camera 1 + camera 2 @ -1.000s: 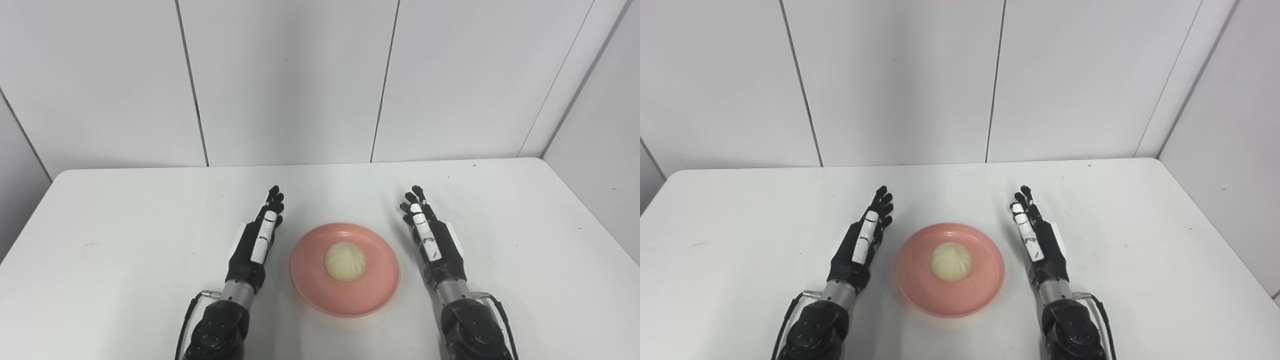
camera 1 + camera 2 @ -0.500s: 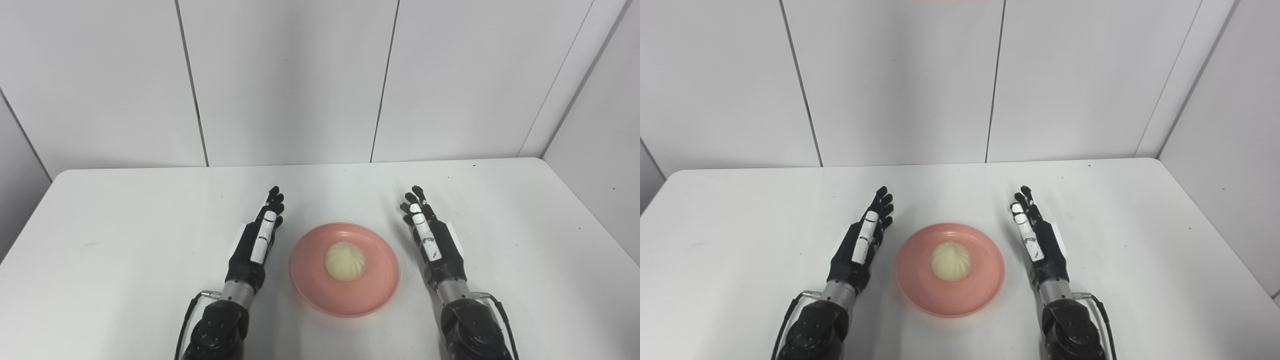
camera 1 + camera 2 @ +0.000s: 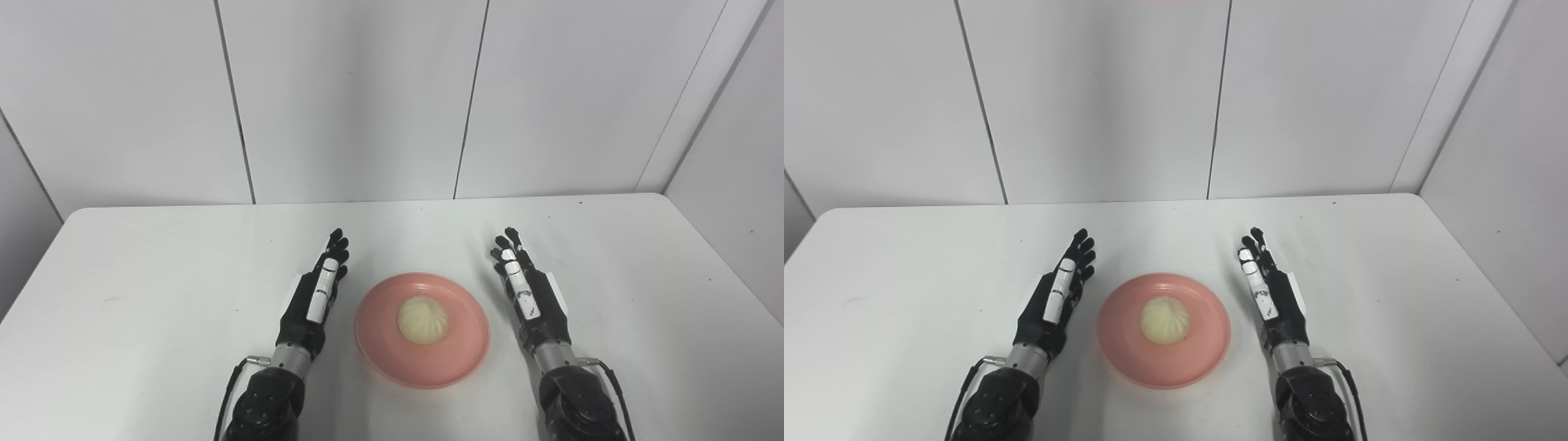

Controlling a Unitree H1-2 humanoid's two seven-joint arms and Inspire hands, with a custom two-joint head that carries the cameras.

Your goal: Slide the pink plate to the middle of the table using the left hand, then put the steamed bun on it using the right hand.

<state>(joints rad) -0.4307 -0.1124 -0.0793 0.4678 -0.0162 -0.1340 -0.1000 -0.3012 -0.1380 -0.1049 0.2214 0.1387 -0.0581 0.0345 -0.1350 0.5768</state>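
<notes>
Plainly, nearest the camera the two dark forearms rise from the bottom edge; the left hand [image 3: 312, 300] lies just beside the plate [image 3: 456, 361] on its left, fingers [image 3: 335, 245] straight and apart, holding nothing; the right hand [image 3: 531, 297] lies a little further off on the other side, likewise open and empty, its palm turned inward. Between them the pink plate sits near the middle of the white counter [image 3: 153, 275], flat and level; the bun [image 3: 422, 319] rests on its centre, pleated top upward, touching neither hand. Whether either hand rests on the counter or hangs just over it is hard to say from this angle.

Judged from how things lie, both steps look done. The bun appears soft and light, likely to dent under a hard pinch; it would best be taken low at its sides with a gentle, wide hold. The plate looks stiff, smooth and shallow, so it should slide easily on this surface; a push at the rim would serve better than a grasp. Beyond, the far counter meets pale wall panels.
</notes>
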